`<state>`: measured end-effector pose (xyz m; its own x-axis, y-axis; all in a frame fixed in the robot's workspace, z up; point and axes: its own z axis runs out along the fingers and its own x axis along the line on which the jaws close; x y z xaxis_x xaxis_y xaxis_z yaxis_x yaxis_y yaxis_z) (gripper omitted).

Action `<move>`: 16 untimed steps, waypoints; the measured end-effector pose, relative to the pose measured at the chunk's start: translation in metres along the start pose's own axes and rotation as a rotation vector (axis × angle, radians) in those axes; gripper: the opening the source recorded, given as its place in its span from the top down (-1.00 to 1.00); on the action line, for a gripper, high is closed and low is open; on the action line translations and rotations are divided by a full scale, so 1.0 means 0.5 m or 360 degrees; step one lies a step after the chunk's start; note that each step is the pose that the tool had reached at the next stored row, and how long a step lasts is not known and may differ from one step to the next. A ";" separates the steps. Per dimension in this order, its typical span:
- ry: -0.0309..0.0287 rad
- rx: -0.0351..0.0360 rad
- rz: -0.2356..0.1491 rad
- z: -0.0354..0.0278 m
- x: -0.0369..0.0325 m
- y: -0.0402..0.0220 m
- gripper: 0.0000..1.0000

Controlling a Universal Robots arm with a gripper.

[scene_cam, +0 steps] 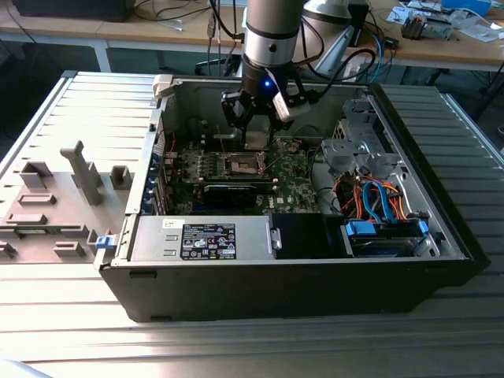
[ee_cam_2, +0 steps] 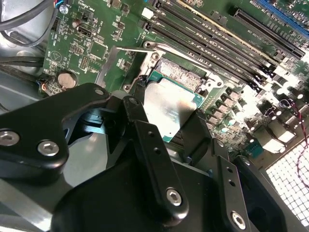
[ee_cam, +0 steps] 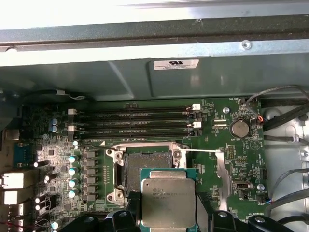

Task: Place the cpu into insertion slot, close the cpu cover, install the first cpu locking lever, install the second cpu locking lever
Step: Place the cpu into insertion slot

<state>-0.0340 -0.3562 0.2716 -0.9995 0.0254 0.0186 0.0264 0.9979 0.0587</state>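
I stand by the open computer case [scene_cam: 441,236] and watch the arm reach down into it. The gripper [ee_cam_2: 166,123] is clamped on the cpu [ee_cam_2: 169,108]. One black finger [ee_cam_2: 145,140] presses on each of two opposite edges, so the flat chip cannot slip or tip. The chip's shiny grey face looks up at the arm, so I think its gold side points down at the insertion slot [ee_cam: 147,166], which is the way it has to go in. The slot is bare, and I can see its dark middle inside the silver rim. The cpu cover [ee_cam: 222,171] is swung open and stands just beside the slot, I think so that nothing blocks the way down. A thin lever [ee_cam: 203,151] sticks out near that same side of the slot. The four long memory slots [ee_cam: 135,123] lie just beside the slot on another side, well clear of the chip. The cpu hangs right between the fingertips, level with the green board [ee_cam: 231,159]. It sits over one edge of the slot and not yet square over the middle. From the exterior view the chip looks a little above the slot, not down in it.
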 end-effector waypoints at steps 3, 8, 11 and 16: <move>0.00000 0.0002 0.0000 0.002 0.000 0.000 -0.08; -0.00001 0.0003 0.0000 0.004 0.000 0.000 -0.08; -0.00002 0.0005 0.0000 0.005 0.000 0.000 -0.08; -0.00002 0.0006 0.0000 0.007 0.000 0.000 -0.08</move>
<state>-0.0340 -0.3562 0.2679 -0.9995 0.0254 0.0185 0.0264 0.9982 0.0547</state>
